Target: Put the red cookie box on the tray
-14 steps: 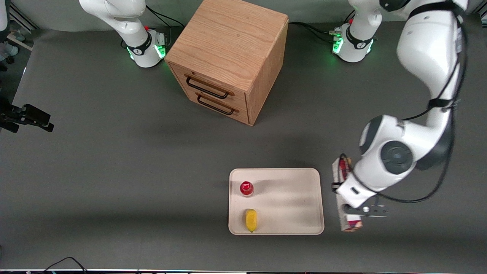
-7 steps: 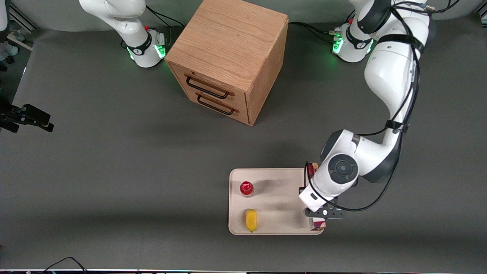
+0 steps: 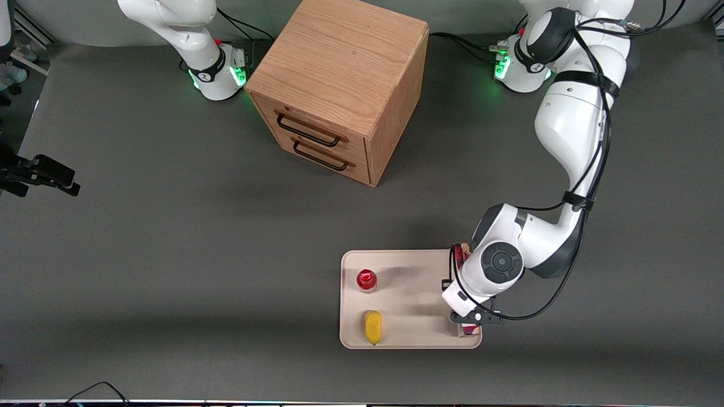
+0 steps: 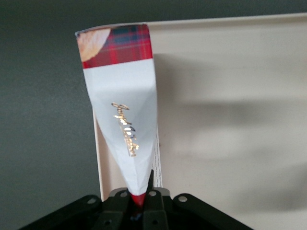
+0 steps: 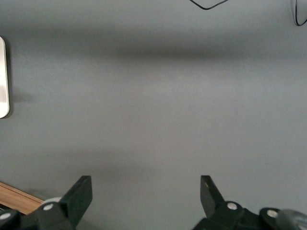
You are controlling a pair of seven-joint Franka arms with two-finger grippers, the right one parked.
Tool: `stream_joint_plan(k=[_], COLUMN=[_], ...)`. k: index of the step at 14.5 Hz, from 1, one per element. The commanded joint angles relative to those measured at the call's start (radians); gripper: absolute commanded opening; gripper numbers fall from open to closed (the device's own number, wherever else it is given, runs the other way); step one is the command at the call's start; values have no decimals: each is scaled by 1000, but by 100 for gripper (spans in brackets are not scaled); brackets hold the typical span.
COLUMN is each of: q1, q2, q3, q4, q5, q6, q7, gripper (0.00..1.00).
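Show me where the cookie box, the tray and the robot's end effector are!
red cookie box (image 4: 122, 115), left wrist view, white face.
tray (image 3: 408, 254), front view, rim farthest from the camera.
end effector (image 4: 136, 199), left wrist view, gripping the box.

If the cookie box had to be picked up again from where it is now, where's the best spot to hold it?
Probably mid-length across its thin sides, from above. The red cookie box is long and slim along the tray edge nearest the working arm. The tool is shut on it that way now.

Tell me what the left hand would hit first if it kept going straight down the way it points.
Probably the tray: the left hand, shut on the red cookie box, hangs over its edge nearest the working arm. Height unclear.
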Motion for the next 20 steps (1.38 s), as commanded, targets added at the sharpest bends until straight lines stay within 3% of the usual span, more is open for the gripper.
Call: stream_joint_plan(k=[1, 2, 7, 13, 15, 18, 20], q1=[-8, -8, 16, 73, 93, 87, 84], q2=[10, 10, -55, -238, -347, -566, -702], q3=[4, 5, 7, 19, 69, 255, 315], q4=[37, 31, 20, 17, -40, -201, -326], q5=[4, 10, 11, -11, -99, -273, -295], q6=[-3, -2, -27, -323, -359, -370, -354], q7=[-20, -17, -17, 79, 121, 291, 323], gripper=[14, 99, 100, 100, 100, 100, 100])
